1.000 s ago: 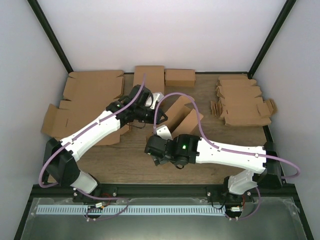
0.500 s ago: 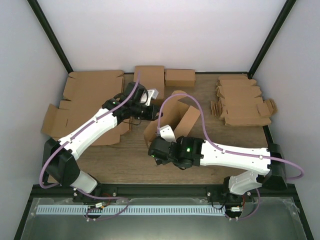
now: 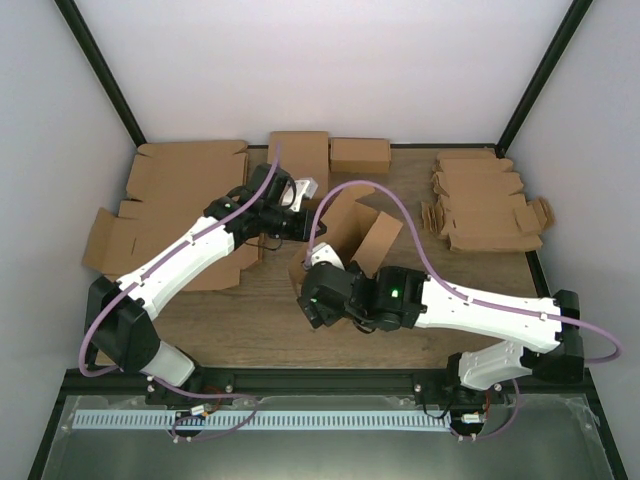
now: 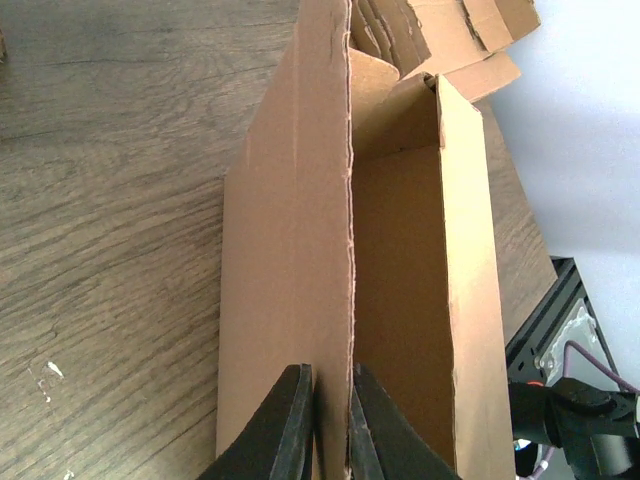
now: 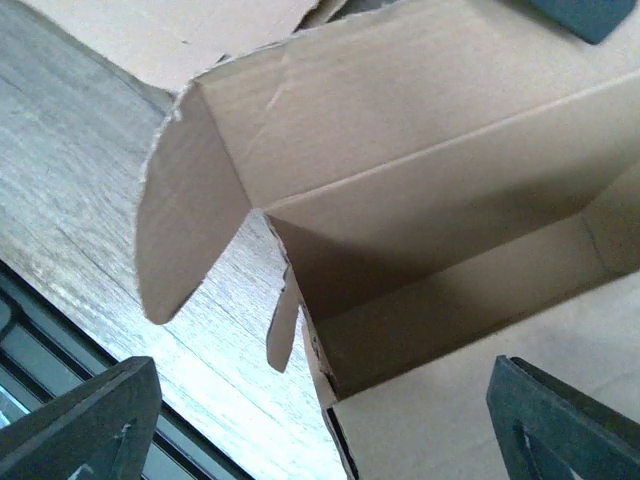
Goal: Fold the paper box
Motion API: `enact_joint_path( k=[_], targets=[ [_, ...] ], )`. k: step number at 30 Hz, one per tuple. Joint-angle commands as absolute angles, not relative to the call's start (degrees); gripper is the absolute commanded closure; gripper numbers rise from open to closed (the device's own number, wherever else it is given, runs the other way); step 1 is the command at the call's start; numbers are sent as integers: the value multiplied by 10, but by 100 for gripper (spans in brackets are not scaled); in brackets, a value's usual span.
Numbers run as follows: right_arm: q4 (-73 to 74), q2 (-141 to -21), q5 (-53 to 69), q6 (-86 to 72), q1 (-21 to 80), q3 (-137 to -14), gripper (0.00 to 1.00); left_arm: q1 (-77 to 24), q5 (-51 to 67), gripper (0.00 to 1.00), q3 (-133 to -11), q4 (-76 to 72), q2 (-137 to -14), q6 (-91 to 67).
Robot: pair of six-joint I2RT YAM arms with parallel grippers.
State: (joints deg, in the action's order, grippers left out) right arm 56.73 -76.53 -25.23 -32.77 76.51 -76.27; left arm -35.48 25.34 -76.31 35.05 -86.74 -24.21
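Observation:
The paper box (image 3: 375,240) stands half-folded at the table's middle, with brown walls raised and the inside open. My left gripper (image 3: 304,203) is at its far-left end, shut on one upright wall. In the left wrist view the dark fingers (image 4: 290,430) pinch that wall's edge of the box (image 4: 290,250). My right gripper (image 3: 318,262) is open at the box's near-left corner. The right wrist view looks into the box (image 5: 420,130), with a rounded side flap (image 5: 185,210) hanging outward. The right gripper (image 5: 322,415) touches nothing.
Large flat cardboard blanks (image 3: 185,175) lie at the back left. Two folded brown boxes (image 3: 298,152) (image 3: 360,153) sit against the back wall. A pile of small notched blanks (image 3: 485,205) lies at the right. A black frame rail (image 3: 320,378) runs along the table's near edge.
My left gripper has drawn the box wall slightly toward the back, and the box stands more upright and open. The right arm's elbow has swung right while its open gripper stays at the near-left corner.

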Motion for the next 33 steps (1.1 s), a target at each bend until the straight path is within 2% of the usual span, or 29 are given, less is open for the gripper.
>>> enact_joint_path(
  k=[1,4,9,25,29,33],
  targets=[
    [536,-777,-241,-229,765,-774,12,-353,266,89,-767,336,-860,-241],
    [507,-778,-222,-160,764,-765,28,-353,266,89,-767,338,-860,-241],
    [499,-786,-186,-83,749,-773,42,-353,265,89,-766,341,-858,-241],
    [493,-781,-166,-46,695,-718,43,-353,272,89,-767,337,-865,-239],
    [489,-785,-171,-42,682,-718,46,-354,273,89,-766,338,-867,-238],
    [488,-785,-184,-41,671,-722,56,-353,273,90,-767,339,-868,-236]
  ],
)
